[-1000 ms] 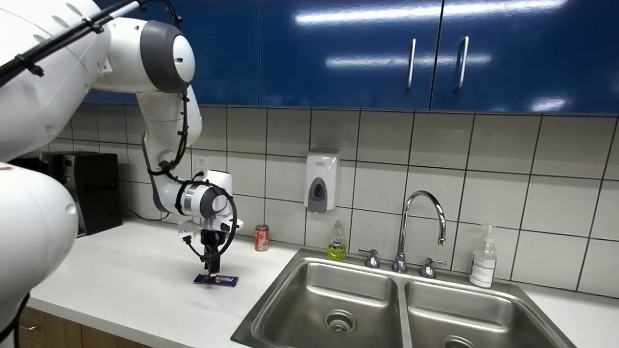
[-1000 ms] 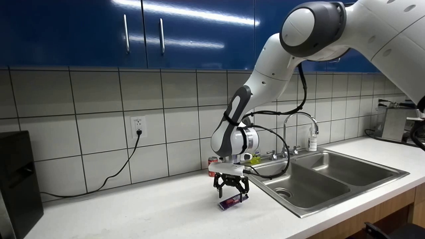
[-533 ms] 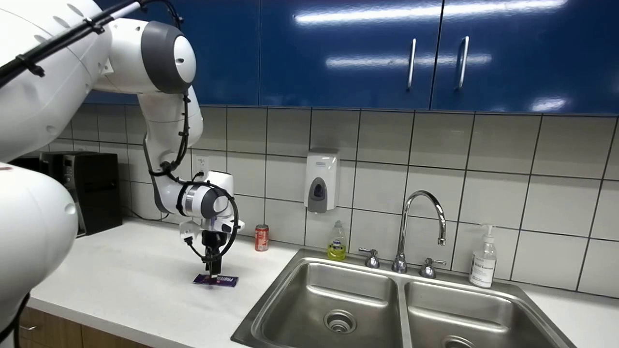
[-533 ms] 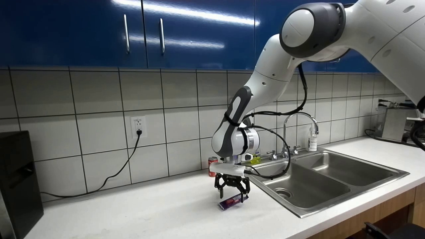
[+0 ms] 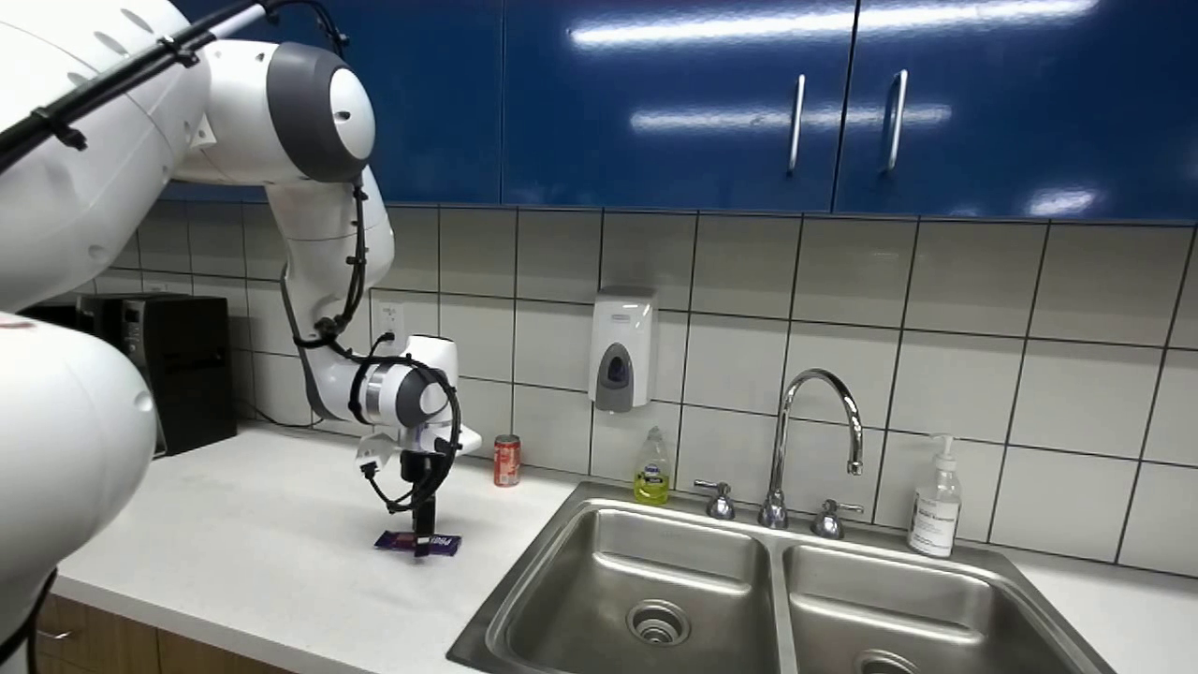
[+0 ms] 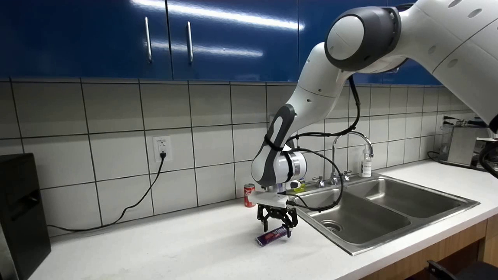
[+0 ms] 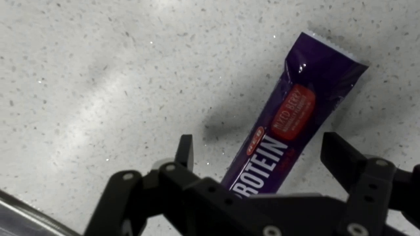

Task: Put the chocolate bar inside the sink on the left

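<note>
A purple bar (image 7: 290, 121) between spread jaws
It lies aslant on the desk (image 7: 98, 98); the wrist view shows a gap beside either jaw, one narrower.

From where I sit, the counter (image 5: 234, 524) shows as a white top, finely speckled grey in my wrist view. The purple-wrapped protein bar (image 7: 288, 118) lies flat on it. Toward the back I have a red can (image 5: 506, 461) standing upright; a black appliance (image 5: 192, 374) sits well apart, and a metal appliance (image 6: 461, 144) stands at the far end.
</note>
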{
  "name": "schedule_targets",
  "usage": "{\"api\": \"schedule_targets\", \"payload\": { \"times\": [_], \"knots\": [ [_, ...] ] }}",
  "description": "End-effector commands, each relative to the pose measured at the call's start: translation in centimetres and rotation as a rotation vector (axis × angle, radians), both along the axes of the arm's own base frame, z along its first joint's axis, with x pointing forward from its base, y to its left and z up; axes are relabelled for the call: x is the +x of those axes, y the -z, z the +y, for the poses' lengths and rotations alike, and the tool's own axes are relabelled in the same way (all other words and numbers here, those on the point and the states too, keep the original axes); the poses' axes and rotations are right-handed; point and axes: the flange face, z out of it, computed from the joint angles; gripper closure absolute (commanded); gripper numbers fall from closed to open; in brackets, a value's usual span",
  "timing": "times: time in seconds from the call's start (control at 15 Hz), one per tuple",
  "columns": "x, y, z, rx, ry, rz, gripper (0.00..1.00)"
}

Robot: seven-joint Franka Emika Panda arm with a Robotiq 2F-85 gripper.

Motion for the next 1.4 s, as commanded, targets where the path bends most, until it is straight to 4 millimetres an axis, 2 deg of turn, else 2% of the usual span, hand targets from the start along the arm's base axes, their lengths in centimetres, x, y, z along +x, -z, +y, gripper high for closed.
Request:
{"api": "schedule_targets", "payload": {
  "times": [0.0,1.33],
  "knots": [
    [0.39,0.15,-0.02,-0.043,0.048,-0.01,0.0],
    [1.35,0.57,0.3,-0.08,0.102,-0.035,0.0]
  ]
}}
